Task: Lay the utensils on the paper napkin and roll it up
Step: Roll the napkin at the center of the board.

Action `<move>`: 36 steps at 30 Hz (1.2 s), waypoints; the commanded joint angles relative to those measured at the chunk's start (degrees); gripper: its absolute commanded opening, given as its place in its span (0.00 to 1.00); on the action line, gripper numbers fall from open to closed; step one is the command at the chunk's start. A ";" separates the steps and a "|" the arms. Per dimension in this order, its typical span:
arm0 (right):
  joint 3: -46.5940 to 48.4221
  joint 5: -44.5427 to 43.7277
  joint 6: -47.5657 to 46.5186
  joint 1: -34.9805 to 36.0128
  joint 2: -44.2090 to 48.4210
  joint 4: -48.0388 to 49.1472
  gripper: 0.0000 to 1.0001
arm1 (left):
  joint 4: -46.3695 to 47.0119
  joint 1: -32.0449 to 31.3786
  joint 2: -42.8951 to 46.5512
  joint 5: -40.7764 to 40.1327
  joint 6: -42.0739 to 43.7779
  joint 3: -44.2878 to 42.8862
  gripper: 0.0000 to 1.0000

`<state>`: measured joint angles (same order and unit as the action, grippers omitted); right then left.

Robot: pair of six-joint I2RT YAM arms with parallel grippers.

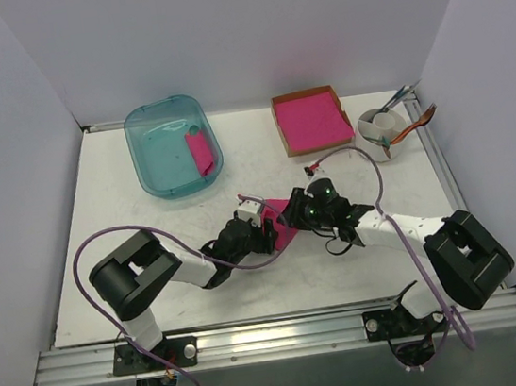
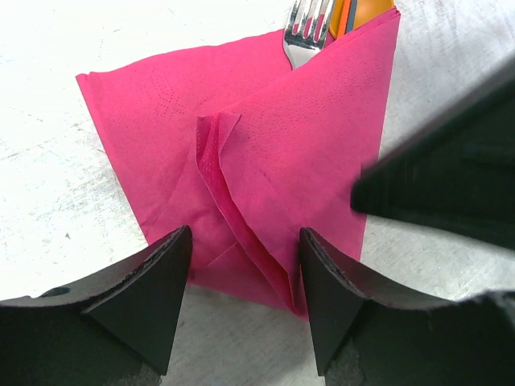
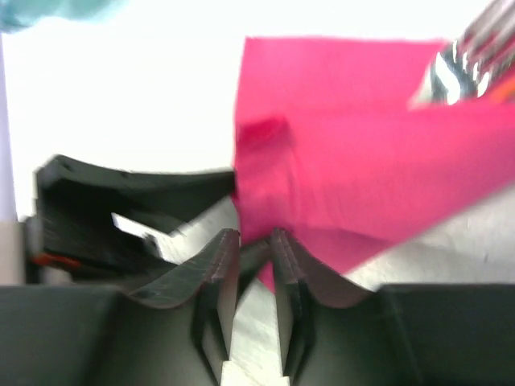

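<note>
I see both arms close together in the middle of the table [image 1: 117,202]. The left gripper [image 1: 261,229] and the right gripper [image 1: 304,208] stand on either side of the paper napkin [image 1: 284,226], with almost no room between them. In the left wrist view, the right one's dark body blocks the napkin's right side.

At the back stand a teal bin [image 1: 174,147], a cardboard box [image 1: 308,120] and a white holder [image 1: 381,126]. Between the bin and the box I see a free passage. The strip in front of the napkin, between the two arms, is bare.
</note>
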<state>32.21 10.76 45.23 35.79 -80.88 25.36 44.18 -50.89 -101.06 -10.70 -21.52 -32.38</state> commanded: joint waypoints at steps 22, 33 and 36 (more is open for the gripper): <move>16.83 0.13 -3.40 -1.16 -11.84 -9.81 0.44 | -3.75 0.36 -0.81 2.09 1.22 1.18 0.65; 19.12 1.19 -3.40 -1.07 -16.41 -7.70 0.36 | -4.19 0.27 -0.63 2.17 1.30 1.09 0.65; 19.38 1.36 -3.22 -1.16 -17.20 -7.09 0.31 | -4.28 0.27 -0.63 2.26 1.39 1.00 0.65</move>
<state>49.30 11.44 42.28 34.59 -97.73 16.56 44.23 -50.89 -100.99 -10.07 -20.34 -32.34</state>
